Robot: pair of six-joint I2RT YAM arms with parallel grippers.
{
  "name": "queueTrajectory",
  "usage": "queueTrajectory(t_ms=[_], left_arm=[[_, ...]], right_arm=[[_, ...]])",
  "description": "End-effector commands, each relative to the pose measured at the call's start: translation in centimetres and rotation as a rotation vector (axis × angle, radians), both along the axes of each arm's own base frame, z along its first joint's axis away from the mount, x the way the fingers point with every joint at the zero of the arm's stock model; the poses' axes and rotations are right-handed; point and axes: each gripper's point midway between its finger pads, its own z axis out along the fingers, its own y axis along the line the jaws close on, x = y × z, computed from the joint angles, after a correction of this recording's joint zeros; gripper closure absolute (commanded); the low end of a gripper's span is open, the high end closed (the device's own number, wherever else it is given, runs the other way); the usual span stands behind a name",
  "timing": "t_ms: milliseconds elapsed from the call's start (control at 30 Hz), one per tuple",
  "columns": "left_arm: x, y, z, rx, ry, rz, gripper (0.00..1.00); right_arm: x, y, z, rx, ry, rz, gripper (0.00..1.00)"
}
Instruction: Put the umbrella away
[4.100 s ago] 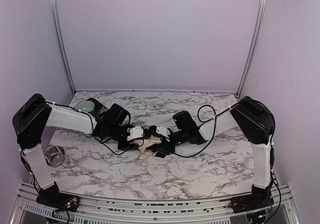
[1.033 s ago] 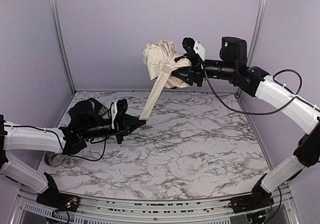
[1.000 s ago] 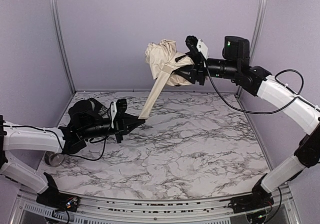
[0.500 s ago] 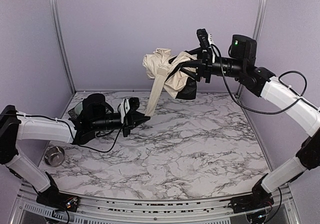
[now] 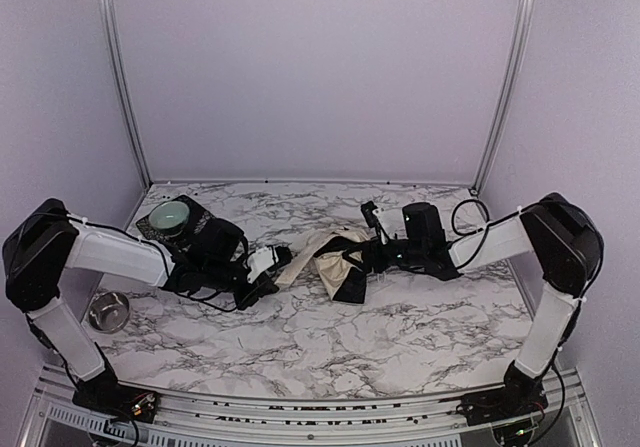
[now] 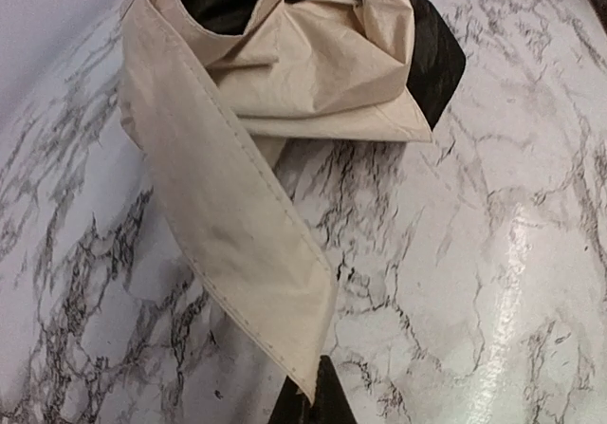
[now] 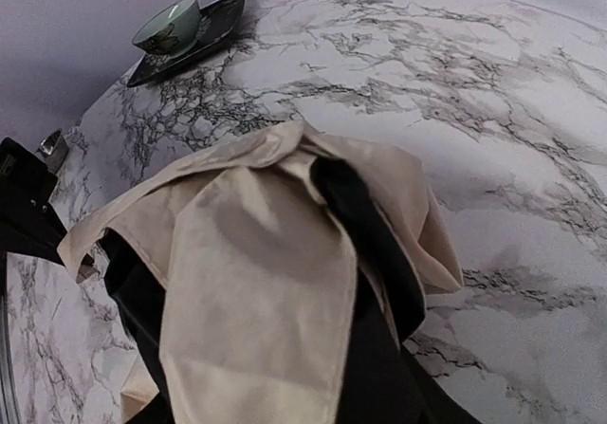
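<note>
The cloth bag lies bunched on the marble table (image 5: 400, 337) near the middle, its cream fabric folded over its black lining. Its long cream strap (image 6: 237, 225) runs leftwards to my left gripper (image 5: 270, 267), which is low over the table. In the left wrist view the black fingertips (image 6: 322, 400) are shut on the strap's end. My right gripper (image 5: 370, 255) is at the bundle's right side, low over the table. In the right wrist view the bag's fabric (image 7: 266, 282) covers the lower middle and hides the fingers, which hold the bundle.
A green cup on a dark saucer (image 5: 172, 217) stands at the back left, also seen in the right wrist view as the cup (image 7: 169, 27). A small steel bowl (image 5: 108, 310) sits near the left edge. Metal posts and purple walls ring the table.
The right arm has come down from high in the air, bringing the bag onto the table. The left arm has moved lower, still holding the strap.
</note>
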Motion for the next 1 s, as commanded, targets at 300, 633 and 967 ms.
queueTrajectory(t_ms=[300, 633, 967], left_arm=[[-2.4, 1.3, -4.2, 0.219, 0.313, 0.017, 1.0], [-2.2, 3.2, -8.0, 0.473, 0.471, 0.049, 1.0], [-2.4, 3.3, -8.4, 0.483, 0.507, 0.042, 1.0]], right_arm=[[4.5, -1.6, -5.2, -0.113, 0.012, -0.132, 0.72], [1.8, -3.8, -3.5, -0.291, -0.004, -0.065, 0.15], [-0.7, -1.2, -0.2, -0.431, -0.158, 0.105, 0.0]])
